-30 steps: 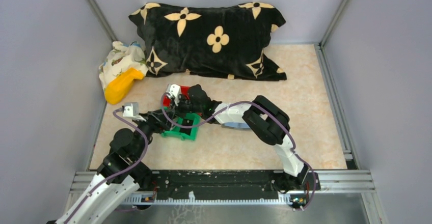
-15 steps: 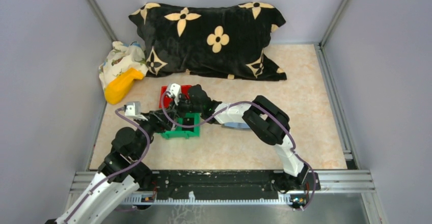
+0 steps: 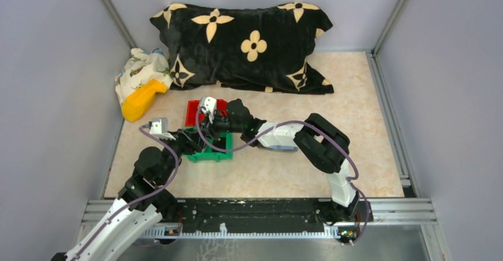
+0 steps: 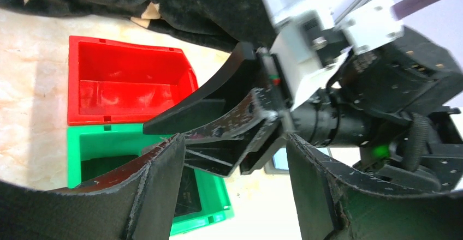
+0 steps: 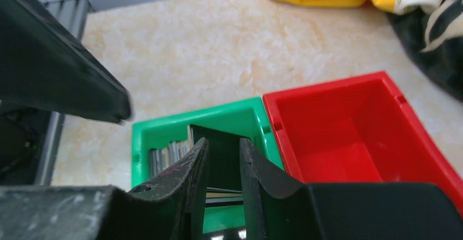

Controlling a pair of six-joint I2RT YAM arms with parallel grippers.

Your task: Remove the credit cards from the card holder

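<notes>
The card holder [image 3: 283, 149] lies flat on the table, mostly hidden under my right arm; a blue-grey patch of the card holder [image 4: 278, 161] shows in the left wrist view. My right gripper [image 5: 224, 142] hangs over the green bin [image 5: 218, 112], its jaws a little apart with nothing pinched. Below them a dark card [image 5: 221, 161] lies in the bin beside several stacked credit cards [image 5: 164, 158]. My left gripper [image 4: 233, 142] is open wide and empty, just left of the green bin [image 3: 209, 153]. From above, the right gripper [image 3: 206, 130] sits close beside the left gripper [image 3: 188, 137].
A red bin [image 3: 193, 111] stands against the far side of the green one and looks empty. A black pillow with cream flowers [image 3: 249, 44] lies at the back. A yellow object [image 3: 142, 99] and patterned cloth [image 3: 139, 71] are at the back left.
My right gripper has gone from shut to open over the green bin and shifted slightly right. The left arm edged right, its jaws unchanged.
</notes>
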